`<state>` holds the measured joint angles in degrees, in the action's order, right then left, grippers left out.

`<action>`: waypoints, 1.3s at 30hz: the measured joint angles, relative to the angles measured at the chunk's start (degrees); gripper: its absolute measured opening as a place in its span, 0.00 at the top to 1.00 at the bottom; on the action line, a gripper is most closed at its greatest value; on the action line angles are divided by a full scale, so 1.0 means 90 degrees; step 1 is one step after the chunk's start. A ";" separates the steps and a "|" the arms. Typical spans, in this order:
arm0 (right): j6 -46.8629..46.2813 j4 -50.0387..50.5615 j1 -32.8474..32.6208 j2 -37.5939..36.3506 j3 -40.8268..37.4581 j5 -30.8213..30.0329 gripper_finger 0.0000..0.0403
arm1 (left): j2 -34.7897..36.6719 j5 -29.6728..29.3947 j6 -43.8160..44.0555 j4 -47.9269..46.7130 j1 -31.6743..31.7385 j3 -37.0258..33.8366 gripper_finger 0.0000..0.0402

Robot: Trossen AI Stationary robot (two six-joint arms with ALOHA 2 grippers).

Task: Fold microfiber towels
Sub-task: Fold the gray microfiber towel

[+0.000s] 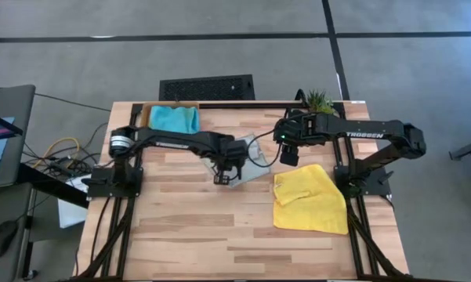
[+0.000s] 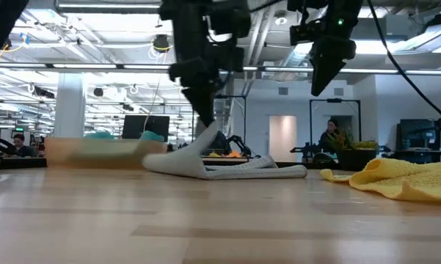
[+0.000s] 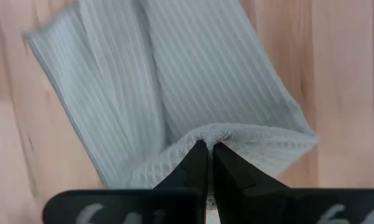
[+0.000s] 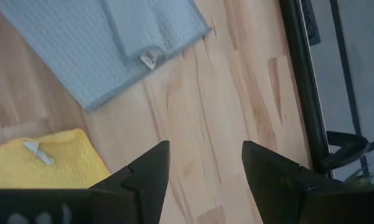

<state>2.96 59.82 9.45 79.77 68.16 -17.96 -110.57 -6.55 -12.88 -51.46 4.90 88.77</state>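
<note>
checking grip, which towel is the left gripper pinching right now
The pale grey towel at the table's middle: the left gripper is shut on its edge. The yellow and blue ones lie untouched.

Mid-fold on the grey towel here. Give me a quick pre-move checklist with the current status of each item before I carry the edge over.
1. Left pincer shut on the grey towel: ok, fingers pinch a bunched edge.
2. Pinched edge lifted off the table: ok, the low view shows the cloth rising to the fingers.
3. Rest of the grey towel lying flat: not ok, an overlapped fold runs along it.
4. Right pincer open and clear: ok, it hovers over bare wood, holding nothing.
5. Yellow towel out of the way: ok, lying apart, crumpled, unfolded.
6. Blue towel out of the way: ok, at the table's far edge.
</note>
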 joint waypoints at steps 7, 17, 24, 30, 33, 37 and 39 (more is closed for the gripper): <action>-0.0002 0.0377 0.0000 -0.0299 0.0000 -0.0012 0.44 | -0.0712 0.0001 -0.0598 -0.0012 0.0300 0.1114 1.00; -0.0147 0.0377 0.0000 -0.1084 0.0001 -0.0007 0.44 | -0.0964 -0.0011 -0.1146 0.0408 0.0441 0.1692 1.00; -0.0340 0.0525 0.0000 -0.1403 0.0000 0.0002 0.44 | -0.0966 0.0137 -0.1351 0.0667 0.0441 0.1851 1.00; -0.0340 0.0522 0.0000 -0.1520 0.0000 0.0001 0.44 | -0.0966 0.0155 -0.1318 0.1108 0.0449 0.1851 1.00; -0.0342 0.0520 0.0000 -0.1545 0.0000 0.0000 0.44 | -0.0966 0.0188 -0.1146 0.1212 0.0458 0.1851 1.00; -0.0340 0.0522 0.0000 -0.1547 0.0000 0.0000 0.44 | -0.0966 0.0130 -0.0771 0.1216 0.0460 0.1851 1.00; -0.0340 0.0524 0.0000 -0.1549 0.0000 0.0000 0.44 | -0.0966 0.0134 -0.0585 0.1190 0.0460 0.1851 0.98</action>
<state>-0.10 64.53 9.45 65.82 68.16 -17.96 -119.26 -5.34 -18.15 -40.75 9.04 105.43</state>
